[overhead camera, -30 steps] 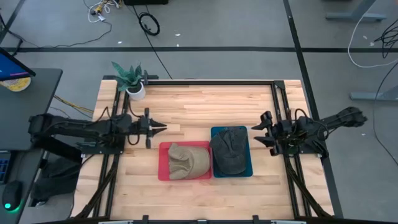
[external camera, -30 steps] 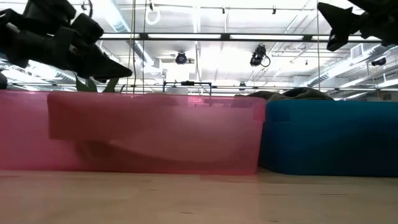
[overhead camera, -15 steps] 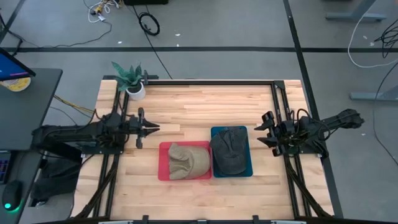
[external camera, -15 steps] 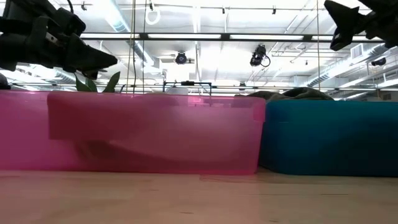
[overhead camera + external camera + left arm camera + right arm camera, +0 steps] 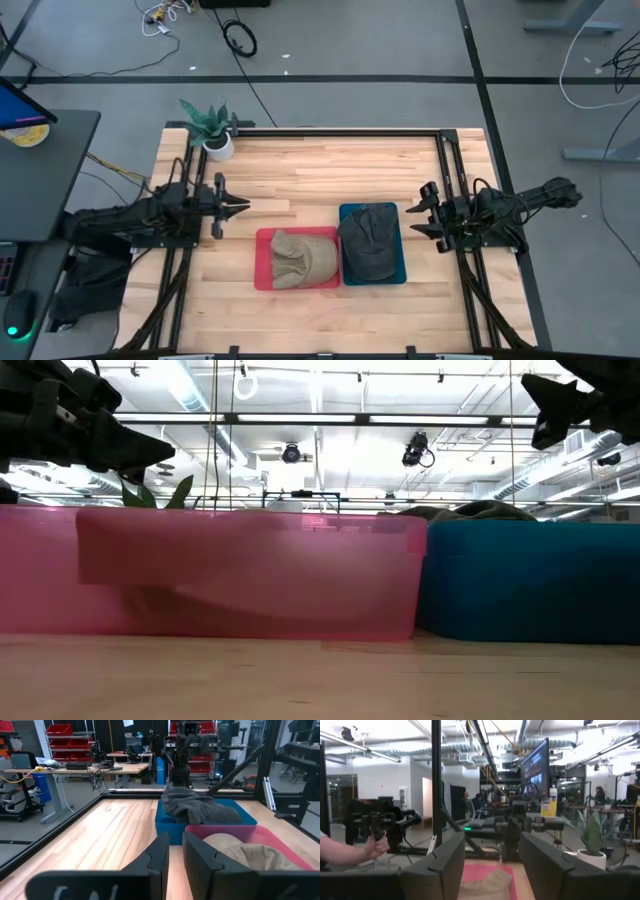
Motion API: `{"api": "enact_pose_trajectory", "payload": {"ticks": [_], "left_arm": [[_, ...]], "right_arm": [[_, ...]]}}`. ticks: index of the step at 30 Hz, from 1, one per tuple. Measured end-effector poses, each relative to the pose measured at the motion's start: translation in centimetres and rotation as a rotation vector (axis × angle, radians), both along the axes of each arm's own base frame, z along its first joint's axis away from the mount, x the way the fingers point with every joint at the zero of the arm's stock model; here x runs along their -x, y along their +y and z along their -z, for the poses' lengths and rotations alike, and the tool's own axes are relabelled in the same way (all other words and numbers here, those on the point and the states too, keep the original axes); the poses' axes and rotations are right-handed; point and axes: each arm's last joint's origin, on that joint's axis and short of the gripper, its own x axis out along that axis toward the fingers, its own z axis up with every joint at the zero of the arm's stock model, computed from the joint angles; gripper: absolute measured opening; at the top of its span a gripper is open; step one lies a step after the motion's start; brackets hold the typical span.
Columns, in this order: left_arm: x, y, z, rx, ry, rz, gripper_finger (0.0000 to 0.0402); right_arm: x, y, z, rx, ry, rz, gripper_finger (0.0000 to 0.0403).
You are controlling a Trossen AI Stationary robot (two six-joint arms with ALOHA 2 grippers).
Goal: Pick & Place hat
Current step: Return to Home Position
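Note:
A tan hat lies crown up in a red bin near the table's middle. A dark grey hat fills the blue bin beside it on the right. My left gripper hovers shut over bare wood, left of and beyond the red bin, pointing right. Its wrist view shows both hats, tan hat and grey hat, ahead of the left gripper. My right gripper hangs open just right of the blue bin, above table level, touching nothing.
A potted plant stands at the far left corner. Black frame rails run along the far and side edges. Bare wood lies between the bins and the far edge. A person's hand shows in the room beyond.
My left gripper has drawn back toward the table's left edge, away from the red bin, staying shut and level. Both hats and bins lie as before.

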Motion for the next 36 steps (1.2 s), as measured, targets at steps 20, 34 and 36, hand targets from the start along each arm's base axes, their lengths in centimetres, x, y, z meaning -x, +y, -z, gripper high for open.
{"api": "enact_pose_trajectory", "payload": {"ticks": [20,34,36], "left_arm": [[0.5,-0.1,0.5,-0.017,0.041,0.001,0.0058],[0.5,0.0,0.6,0.001,0.055,-0.011,0.0058],[0.5,0.0,0.6,0.007,0.049,-0.010,0.0058]], "right_arm": [[0.7,-0.2,2.4,0.061,0.221,0.004,0.0194],[0.6,-0.2,2.9,0.057,0.278,-0.002,0.0194],[0.6,-0.2,2.9,0.041,0.281,-0.005,0.0194]]}}
